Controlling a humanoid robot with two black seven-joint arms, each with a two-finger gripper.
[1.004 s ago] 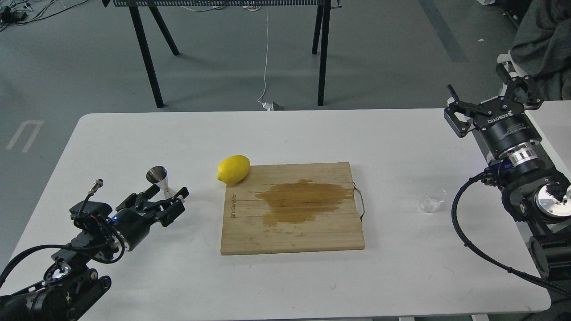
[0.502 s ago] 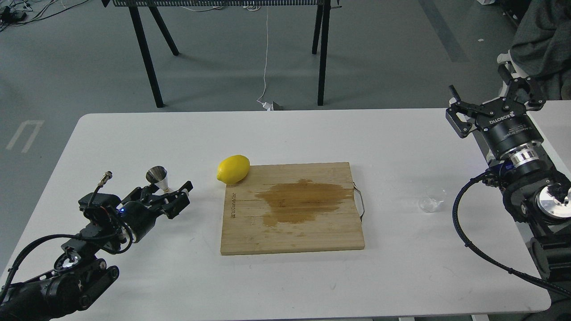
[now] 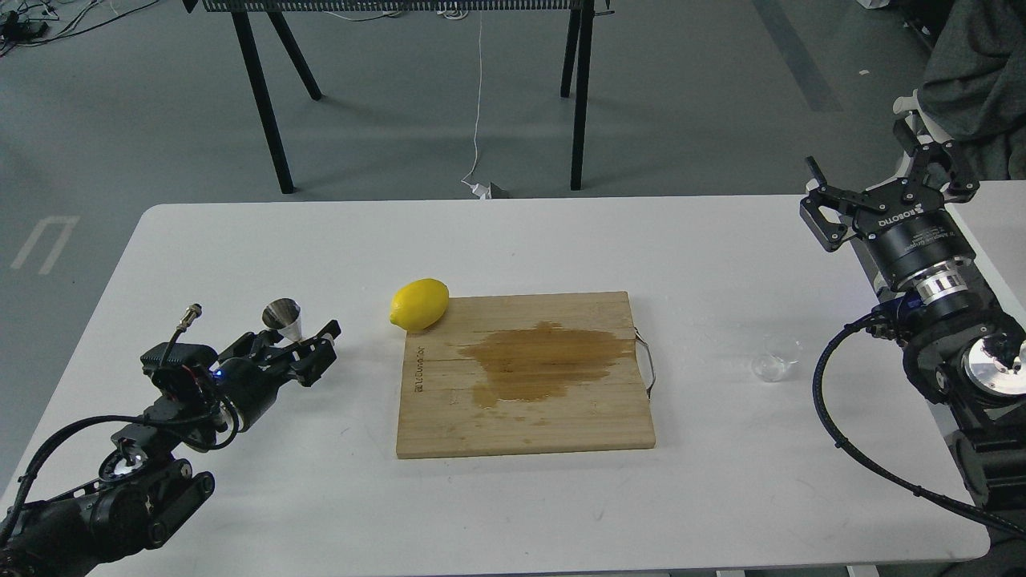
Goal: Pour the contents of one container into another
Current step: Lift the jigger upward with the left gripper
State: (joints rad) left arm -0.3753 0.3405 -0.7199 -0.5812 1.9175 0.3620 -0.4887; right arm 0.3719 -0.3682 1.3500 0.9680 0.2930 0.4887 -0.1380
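Head view, starting at 9 o'clock: the left arm comes in from the lower left corner and ends in the left gripper (image 3: 298, 343), low over the white table (image 3: 240, 240). Its two fingers are spread, one on each side of the jigger (image 3: 284, 317), whose lower cone stands between them; whether the pads touch the steel cannot be told. The jigger is upright, its open upper cone showing above the fingers.

Toward 10 o'clock of the table's centre lies a lemon (image 3: 419, 304), touching the far left corner of the board (image 3: 449, 417). The board sits at the centre of the table, with a brown wet stain (image 3: 541, 361) spread across its middle and a thin metal handle (image 3: 646, 365) on its right edge.

At 3 o'clock from the board, well apart from it, stands the glass cup (image 3: 777, 357), alone on the table with nothing touching it.

At 2 o'clock, above the far right table edge, the right gripper (image 3: 886, 172) is raised well clear of the cup, pointing away and up. Its fingers are spread wide and hold nothing.
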